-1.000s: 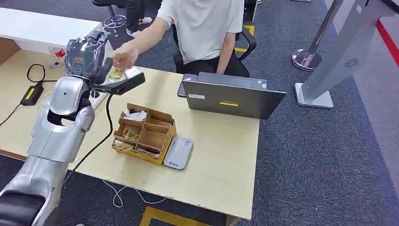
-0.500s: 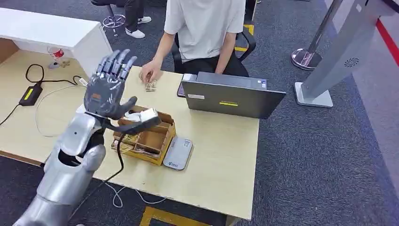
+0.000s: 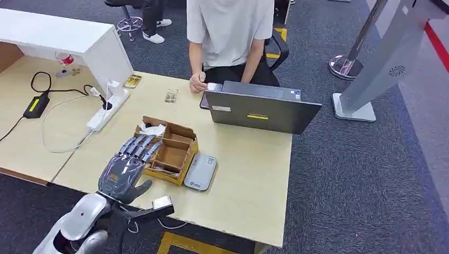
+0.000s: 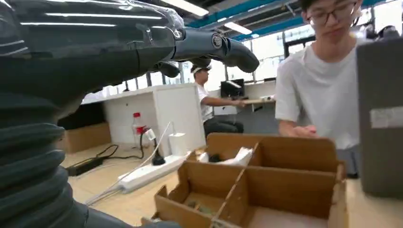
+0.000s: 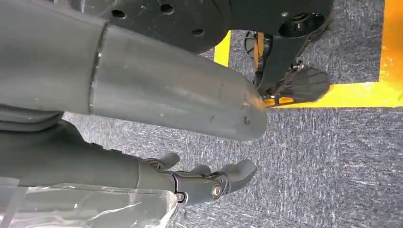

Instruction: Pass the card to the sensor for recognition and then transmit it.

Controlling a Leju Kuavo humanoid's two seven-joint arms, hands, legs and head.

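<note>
**Left hand empty, card on the table by the person**

Our left hand point(image 3: 127, 166) hangs spread and empty over the cardboard organizer point(image 3: 165, 150). Right hand point(image 5: 204, 183) hangs over carpet, holding nothing. A card point(image 3: 171, 95) lies near the person point(image 3: 230, 32); handover looks done. Sensor point(image 3: 201, 172) beside the organizer; laptop point(image 3: 262, 110) and power strip point(image 3: 108, 108) crowd the table point(image 3: 249, 185).

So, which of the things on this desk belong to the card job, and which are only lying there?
For the job:
- left hand, open and holding nothing
- cardboard box with cards in it
- grey sensor beside the box
- small card near the person's hand

Lying about:
- laptop
- power strip
- black charger
- bottle
</note>
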